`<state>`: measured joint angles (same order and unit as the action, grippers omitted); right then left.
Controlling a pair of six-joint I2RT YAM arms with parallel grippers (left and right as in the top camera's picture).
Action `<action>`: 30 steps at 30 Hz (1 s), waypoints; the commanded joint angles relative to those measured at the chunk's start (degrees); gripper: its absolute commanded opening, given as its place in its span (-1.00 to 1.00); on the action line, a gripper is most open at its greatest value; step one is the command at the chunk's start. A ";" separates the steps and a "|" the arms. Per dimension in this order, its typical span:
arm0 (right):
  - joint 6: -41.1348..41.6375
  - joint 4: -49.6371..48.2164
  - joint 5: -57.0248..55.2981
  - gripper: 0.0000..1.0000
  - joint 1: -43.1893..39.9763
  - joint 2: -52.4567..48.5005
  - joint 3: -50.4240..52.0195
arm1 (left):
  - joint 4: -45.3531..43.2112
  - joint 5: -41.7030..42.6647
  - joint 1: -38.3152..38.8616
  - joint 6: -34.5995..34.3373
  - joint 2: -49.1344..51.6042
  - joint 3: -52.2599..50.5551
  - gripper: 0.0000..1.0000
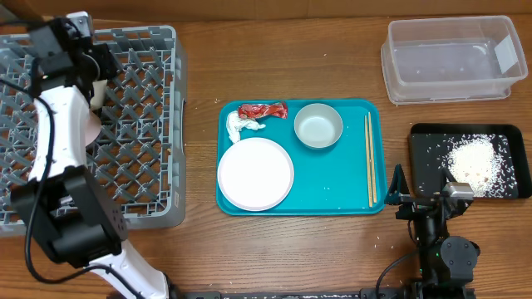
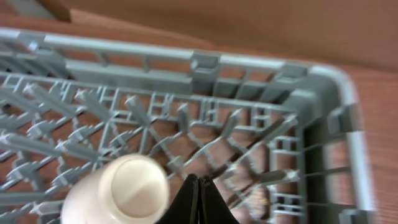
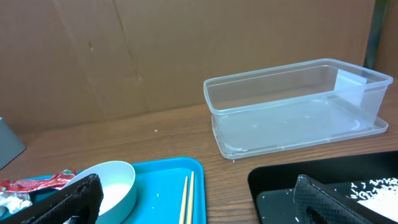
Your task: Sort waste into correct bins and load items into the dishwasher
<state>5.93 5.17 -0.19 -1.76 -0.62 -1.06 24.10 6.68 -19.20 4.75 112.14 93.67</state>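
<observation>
My left gripper is shut and empty over the far part of the grey dish rack. A small white cup sits bottom up in the rack just beside its fingers. A pale pinkish plate shows in the rack, partly hidden by the arm. On the teal tray lie the red wrapper, the white tissue wad, the grey-green bowl and a white plate. My right gripper is open and empty at the tray's right edge. The clear tub stands far right, empty.
Two wooden chopsticks lie along the tray's right side. A black tray with a heap of white grains sits below the tub, right beside my right gripper.
</observation>
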 commanded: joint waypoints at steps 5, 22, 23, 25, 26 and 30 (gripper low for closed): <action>-0.39 -0.33 0.24 1.00 0.20 0.46 0.61 | 0.46 -5.79 -1.03 2.99 4.17 0.35 -0.92; -0.39 -0.33 0.24 0.99 0.20 0.46 0.61 | 0.13 -3.98 -3.41 4.81 5.51 0.33 -0.92; -0.39 -0.33 0.24 1.00 0.20 0.46 0.61 | 0.02 -3.78 -3.45 5.16 5.68 0.33 -0.92; -0.39 -0.33 0.24 1.00 0.20 0.46 0.61 | -0.31 -3.48 -3.45 5.11 6.38 0.33 -0.92; -0.39 -0.33 0.24 1.00 0.20 0.46 0.61 | -0.31 -3.08 -3.43 5.11 6.82 0.33 -0.92; -0.39 -0.33 0.24 0.99 0.20 0.46 0.61 | 0.04 -3.61 -3.45 5.05 8.94 0.33 -0.92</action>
<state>5.93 5.15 -0.19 -1.76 -0.62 -1.06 23.29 3.42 -22.59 8.38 117.58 93.86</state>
